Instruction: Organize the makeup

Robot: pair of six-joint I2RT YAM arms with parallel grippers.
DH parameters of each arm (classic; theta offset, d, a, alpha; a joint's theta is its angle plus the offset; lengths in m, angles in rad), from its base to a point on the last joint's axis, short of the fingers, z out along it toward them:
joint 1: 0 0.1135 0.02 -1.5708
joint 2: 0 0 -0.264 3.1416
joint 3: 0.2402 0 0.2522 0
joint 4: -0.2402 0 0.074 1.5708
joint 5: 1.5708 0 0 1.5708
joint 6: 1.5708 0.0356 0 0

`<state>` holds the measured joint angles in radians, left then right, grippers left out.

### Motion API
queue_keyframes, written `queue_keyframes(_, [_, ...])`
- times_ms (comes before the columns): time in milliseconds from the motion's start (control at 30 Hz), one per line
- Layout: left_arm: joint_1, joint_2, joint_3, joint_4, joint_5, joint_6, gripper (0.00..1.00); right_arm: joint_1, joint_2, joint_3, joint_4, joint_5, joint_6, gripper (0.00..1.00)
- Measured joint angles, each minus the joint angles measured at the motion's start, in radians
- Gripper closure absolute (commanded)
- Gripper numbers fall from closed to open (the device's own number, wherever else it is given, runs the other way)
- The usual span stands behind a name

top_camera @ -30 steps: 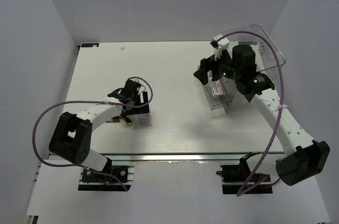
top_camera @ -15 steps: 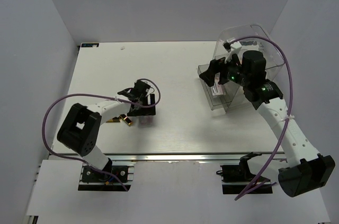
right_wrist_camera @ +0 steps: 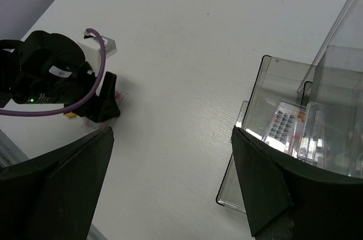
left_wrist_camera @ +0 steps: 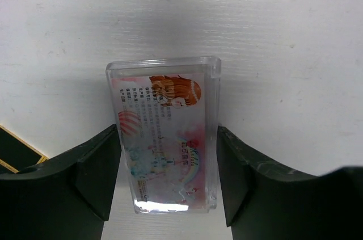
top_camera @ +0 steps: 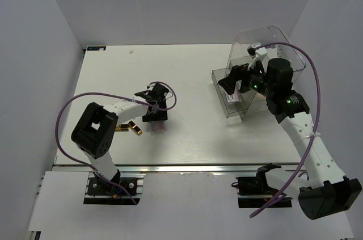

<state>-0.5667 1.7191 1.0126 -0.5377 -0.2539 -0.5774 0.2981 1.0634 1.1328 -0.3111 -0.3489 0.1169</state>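
Palette first: the pinkish palette (left_wrist_camera: 163, 138) lies flat on the table (top_camera: 187, 75), label side up, in the near-left part of the surface. In the left wrist view its long axis runs straight away from the camera, parallel to the fingers. The left gripper (left_wrist_camera: 168, 155) straddles it across the short width, one finger along each long edge. Both fingers look to be touching the case, but I cannot tell whether they are actually squeezing it or only resting against it. I judge the lift depends on that grip across the narrow side being square. The two lipstick tubes (top_camera: 135, 128) sit just beside the palette on its left, close enough that I would watch them when the arm comes away. The right gripper (right_wrist_camera: 171, 155) is well apart from all this, over by the drawer box (top_camera: 272, 41) at the far right, its fingers spread wide with nothing between them. One clear drawer (right_wrist_camera: 249, 155) is pulled out toward the middle of the table, and the dark-rowed palette (right_wrist_camera: 285, 123) is inside it. I cannot make out any sponges from these views.
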Motion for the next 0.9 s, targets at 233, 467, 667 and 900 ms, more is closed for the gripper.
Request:
queue_keyframes(233, [-0.007, 0.021, 0.040, -0.020, -0.002, -0.037, 0.53, -0.031, -0.035, -0.019, -0.002, -0.002, 0.005, 0.11])
queue_keyframes(467, [-0.008, -0.050, 0.148, 0.111, 0.187, -0.101, 0.60, -0.072, -0.077, -0.019, 0.000, -0.001, 0.010, 0.16])
queue_keyframes(667, [-0.014, -0.073, 0.217, 0.507, 0.436, -0.286, 0.61, -0.100, -0.124, -0.035, 0.028, 0.004, 0.018, 0.48])
queue_keyframes(900, [-0.055, 0.142, 0.437, 0.694, 0.566, -0.422, 0.59, -0.108, -0.166, -0.058, 0.043, 0.011, 0.035, 1.00])
